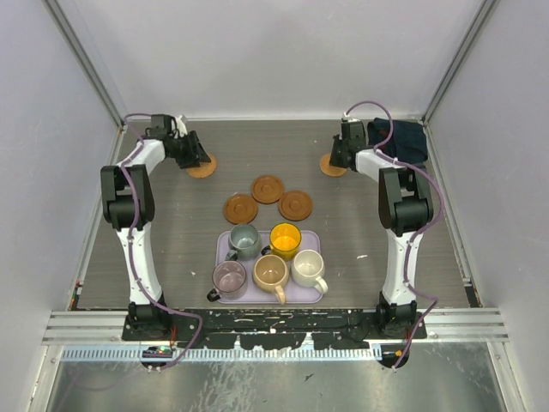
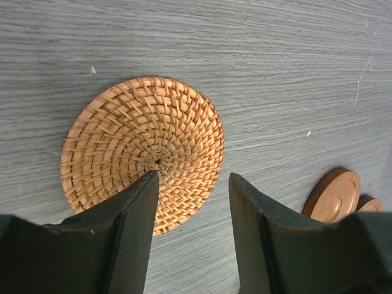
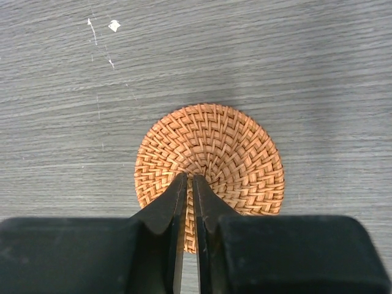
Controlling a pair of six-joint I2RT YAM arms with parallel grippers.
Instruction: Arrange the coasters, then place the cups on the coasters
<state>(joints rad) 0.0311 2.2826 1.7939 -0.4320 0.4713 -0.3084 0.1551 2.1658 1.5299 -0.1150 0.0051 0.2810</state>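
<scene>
While the left gripper (image 2: 195, 177) stands open over one woven coaster (image 2: 131, 138) lying flat on the table, its fingers hide the near edge of the disc. Behind them one wooden coaster (image 2: 334, 196) is partly cut off. The right gripper (image 3: 188, 179) shows only a thin slit above the other woven coaster (image 3: 217, 147); whether it touches the weave is hidden. Five cups (image 1: 270, 271) sit on the tray (image 1: 312, 240).

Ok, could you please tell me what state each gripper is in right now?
Left gripper: open, holding nothing, over a woven coaster.
Right gripper: shut, tips at another woven coaster.
</scene>
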